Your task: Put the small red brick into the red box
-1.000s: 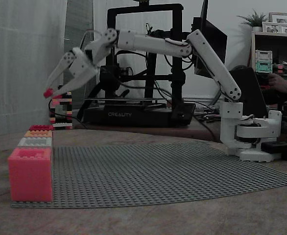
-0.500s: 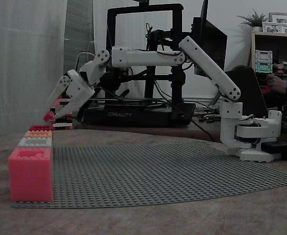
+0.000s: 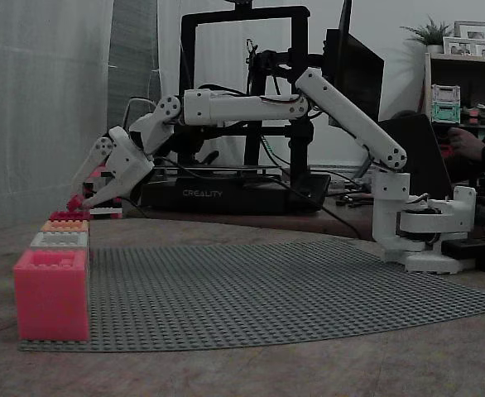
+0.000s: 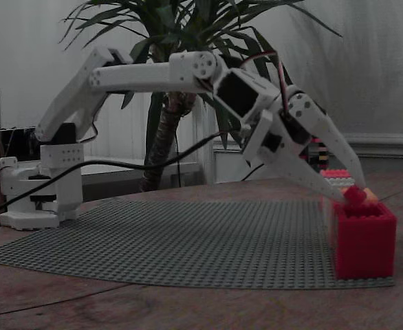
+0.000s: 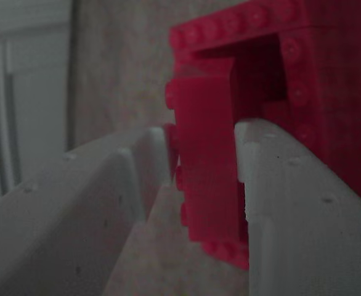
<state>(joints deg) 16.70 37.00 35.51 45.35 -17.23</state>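
A: Small red brick (image 3: 75, 202) of studded plastic: position?

B: At the very tips of the white two-finger gripper (image 3: 78, 201). In the wrist view the small red brick (image 5: 205, 179) stands on end between the fingers (image 5: 137, 185), with one finger against each long side. Claw narrow, clamped on the brick.

A: Relative to the open-topped red box (image 3: 69, 216) built of studded bricks?

B: Directly above it. In a fixed view the brick (image 4: 355, 194) is level with the top rim of the red box (image 4: 363, 237), on the side away from that camera. Touching the rim or just clear of it, cannot tell. In the wrist view the box's open mouth (image 5: 328, 92) sits right behind the brick's upper end.

A: Neighbours?

B: The red box ends a row of four. Next to it is an orange box (image 3: 64, 226), then a white box (image 3: 60, 240), then a pinkish-red box (image 3: 50, 294) nearest that camera. All stand along the left edge of a grey studded baseplate (image 3: 292, 289) on a brown table (image 3: 309, 372).

A: Arm?

B: White arm (image 3: 242, 106) stretched out low across the plate from its base (image 3: 424, 240) on the right, gripper (image 4: 353, 193) angled steeply down.

A: Background?

B: Black 3D printer frame (image 3: 234, 192) behind the arm. From the opposite side, a potted palm (image 4: 174, 69) against a pale wall
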